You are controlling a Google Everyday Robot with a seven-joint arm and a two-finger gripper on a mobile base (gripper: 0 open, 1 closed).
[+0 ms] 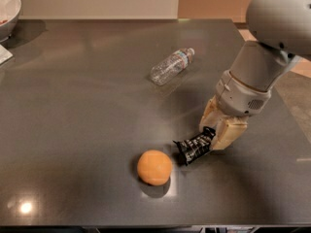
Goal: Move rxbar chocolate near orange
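The rxbar chocolate [193,148] is a small black wrapper bar with pale lettering, its right end at my gripper [214,136], which is opening. The bar sticks out to the left and slightly down, close to the table top. The orange [154,167] sits on the dark table [73,110] just left of and below the bar's free end, a small gap apart. My arm [252,76] comes in from the upper right.
A clear plastic bottle [170,66] lies on its side at the table's middle back. A white bowl [7,8] stands at the far left back corner. The table's right edge [291,125] runs close behind my arm.
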